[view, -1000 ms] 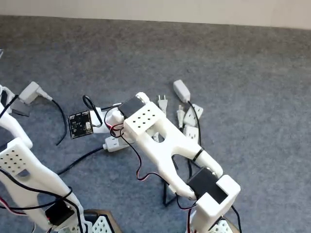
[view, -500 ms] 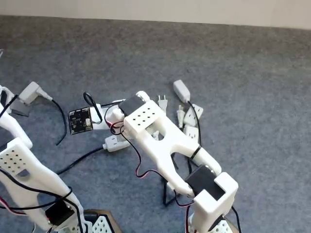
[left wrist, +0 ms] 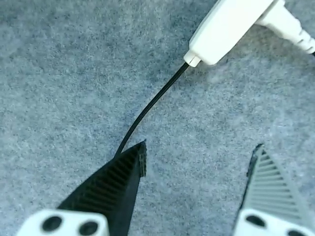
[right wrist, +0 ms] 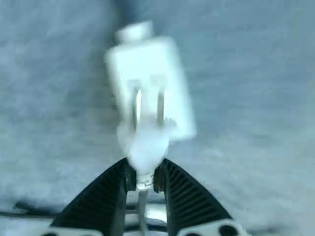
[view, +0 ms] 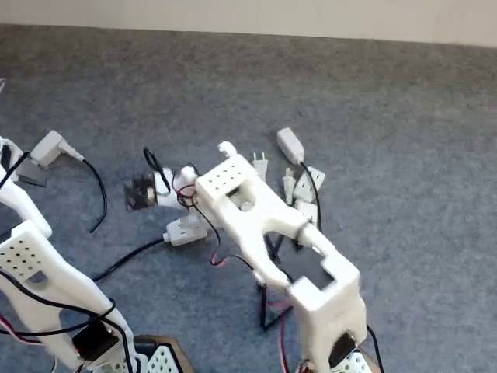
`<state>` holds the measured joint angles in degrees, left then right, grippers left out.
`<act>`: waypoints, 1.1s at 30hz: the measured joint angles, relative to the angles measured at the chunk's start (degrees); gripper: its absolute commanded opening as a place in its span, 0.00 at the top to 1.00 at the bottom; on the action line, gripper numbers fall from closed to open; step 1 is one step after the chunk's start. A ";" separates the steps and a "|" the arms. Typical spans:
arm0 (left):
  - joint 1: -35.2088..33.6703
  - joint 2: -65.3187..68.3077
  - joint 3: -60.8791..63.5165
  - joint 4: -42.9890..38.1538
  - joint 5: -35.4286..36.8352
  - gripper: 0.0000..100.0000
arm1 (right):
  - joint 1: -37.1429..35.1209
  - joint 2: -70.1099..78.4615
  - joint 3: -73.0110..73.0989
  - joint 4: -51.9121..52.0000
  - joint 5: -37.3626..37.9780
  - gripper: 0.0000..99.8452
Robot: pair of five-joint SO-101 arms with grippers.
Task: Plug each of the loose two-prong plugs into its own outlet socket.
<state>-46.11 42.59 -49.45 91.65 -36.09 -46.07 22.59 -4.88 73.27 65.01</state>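
- Pinching the held plug [right wrist: 145, 142] by its body, the right end effector [right wrist: 145, 179] has its black fingers pressed tight on it, with the prongs pointing away from the wrist.
- Directly ahead of the held plug lies a white socket block [right wrist: 147, 59] with its slotted face turned toward the prongs. The prongs lie over that face, but I cannot tell whether they have entered the slots.
- Well apart from the held plug, on the other side of the right arm, one loose plug [view: 260, 165] and a second loose plug [view: 289, 185] lie on the grey desk [view: 404, 109], seated in nothing.
- Just beyond those two, farther again from the held plug, sit a small white socket [view: 313, 179] and a white adapter [view: 291, 144].
- Farthest from the held plug, the left end effector [left wrist: 201, 152] is spread wide and holds nothing. It hangs over bare desk, with a white corded piece [left wrist: 229, 27] ahead of its tips.
- By my reading the task is in its early part. One plug is at the point of insertion, none is clearly seated, and at least two plugs are not yet picked up and matched to sockets.
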 measured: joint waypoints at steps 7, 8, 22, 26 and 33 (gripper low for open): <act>0.00 0.00 0.00 0.00 0.00 0.67 | -0.26 1.58 -7.91 9.67 -0.09 0.99; 0.00 0.00 0.00 0.00 0.00 0.67 | -0.26 1.58 -8.97 10.90 -0.18 0.99; 0.00 0.00 0.00 2.55 0.00 0.67 | 11.08 1.58 -18.11 11.78 -34.81 0.99; 0.00 0.00 0.00 4.13 0.00 0.67 | 12.66 0.97 -18.11 10.55 -43.34 0.99; 0.00 0.00 0.00 5.19 0.00 0.67 | 11.52 -10.02 -8.00 4.48 -49.67 0.99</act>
<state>-46.11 42.59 -49.45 96.84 -36.09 -34.55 12.57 -12.88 77.76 15.34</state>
